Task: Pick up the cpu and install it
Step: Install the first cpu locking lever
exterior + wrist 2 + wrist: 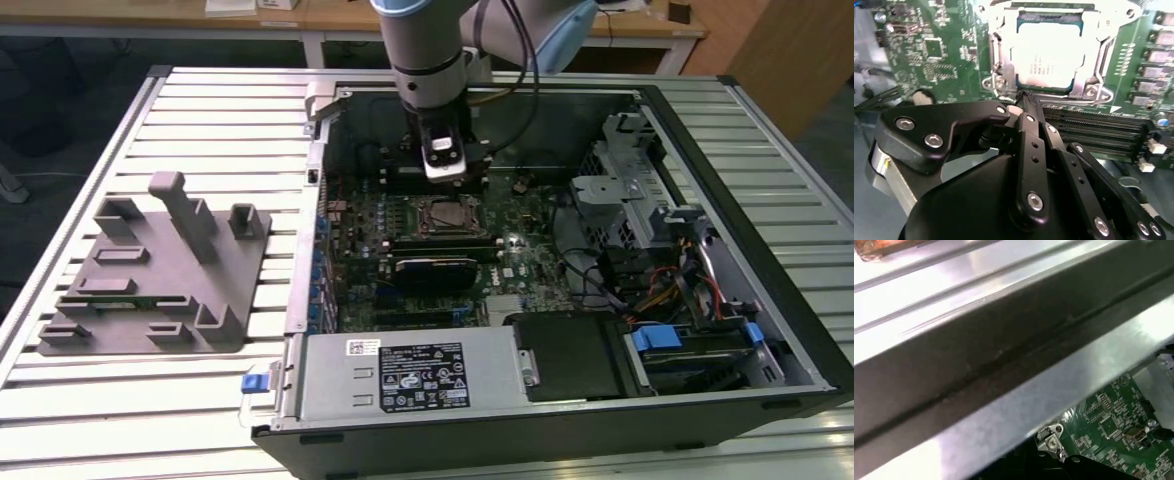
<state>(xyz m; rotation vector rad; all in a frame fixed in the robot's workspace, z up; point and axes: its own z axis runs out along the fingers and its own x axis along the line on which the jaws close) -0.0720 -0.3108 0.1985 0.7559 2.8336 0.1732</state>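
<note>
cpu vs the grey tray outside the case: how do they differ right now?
The cpu is a small, flat, pale silver square seated in the motherboard socket inside the case; the grey tray is large, matte plastic with upright blocks, lying on the slatted table at the exterior view's left. The end effector sits just beside the cpu, far from the tray. Both lie flat.

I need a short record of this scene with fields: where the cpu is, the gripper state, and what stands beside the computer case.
cpu: lying in the motherboard socket, silver top up
gripper: shut, empty, tips just beside the socket frame
computer case: open, lying on the slatted table
grey tray: on the table at the exterior view's left of the case, apart from it
</note>
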